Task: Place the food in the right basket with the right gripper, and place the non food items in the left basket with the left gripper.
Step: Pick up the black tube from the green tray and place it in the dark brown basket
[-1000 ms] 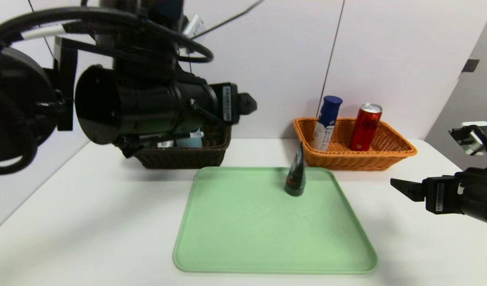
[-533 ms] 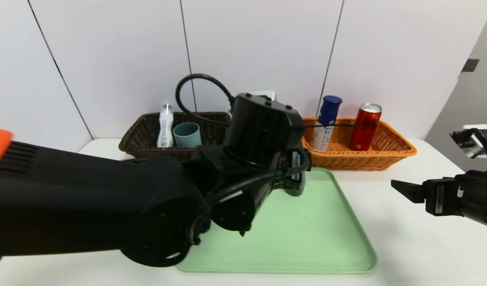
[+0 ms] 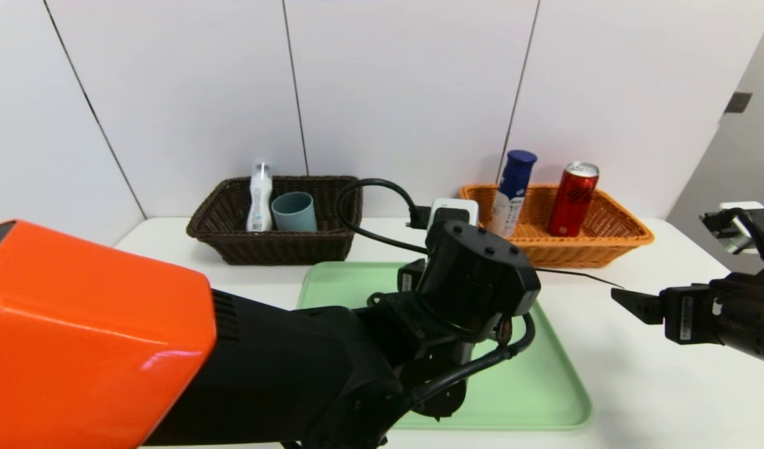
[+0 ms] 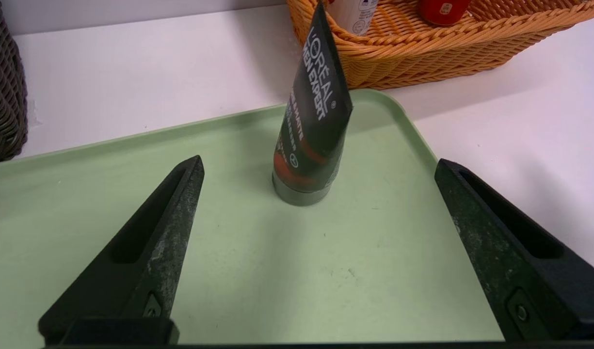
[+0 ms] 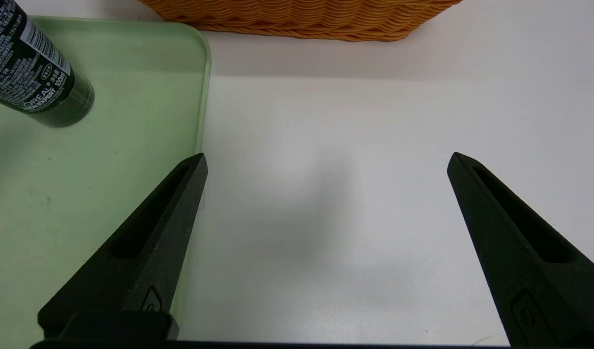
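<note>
Tube: squeeze tube (image 4: 312,131) stands upright, centre frame, on tray (image 4: 83,194).
Left gripper (image 4: 318,167): spread wide, empty, tube straight ahead.
Right gripper (image 5: 326,160): released, idle.

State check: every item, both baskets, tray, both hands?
squeeze tube: upright on its cap on the tray, not held
green tray: holds only the tube
clear bottle: upright in brown basket
teal cup: upright, same basket
blue-capped bottle: leaning in orange basket
red can: standing, slightly tilted, there too
left hand: open, short of the tube
right hand: open, empty, over bare table
</note>
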Tool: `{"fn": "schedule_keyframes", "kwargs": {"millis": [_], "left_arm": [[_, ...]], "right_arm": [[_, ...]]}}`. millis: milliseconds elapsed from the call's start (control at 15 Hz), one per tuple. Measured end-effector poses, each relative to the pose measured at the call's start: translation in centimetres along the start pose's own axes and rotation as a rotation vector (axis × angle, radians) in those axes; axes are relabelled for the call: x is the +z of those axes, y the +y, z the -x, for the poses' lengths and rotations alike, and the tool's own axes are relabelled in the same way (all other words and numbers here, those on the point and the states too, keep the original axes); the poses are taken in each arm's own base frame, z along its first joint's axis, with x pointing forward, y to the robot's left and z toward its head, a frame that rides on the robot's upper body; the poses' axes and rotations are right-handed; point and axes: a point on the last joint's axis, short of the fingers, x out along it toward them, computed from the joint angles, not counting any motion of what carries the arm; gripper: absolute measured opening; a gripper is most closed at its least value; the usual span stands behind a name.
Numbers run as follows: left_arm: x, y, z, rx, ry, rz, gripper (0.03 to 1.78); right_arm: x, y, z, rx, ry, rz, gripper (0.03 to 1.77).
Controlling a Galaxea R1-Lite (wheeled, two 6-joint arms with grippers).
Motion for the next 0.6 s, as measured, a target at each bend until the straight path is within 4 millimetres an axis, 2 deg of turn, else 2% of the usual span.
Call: {"fn": "schedule_keyframes", "kwargs": {"millis": [600], "left_arm": [[-2.1, -1.1, -4.1, 0.044, -0.109, -0.041, 1.69]], "right_arm": [[-0.2, 0.0, 0.0, 0.010, 0.008, 0.000, 1.71]]}}
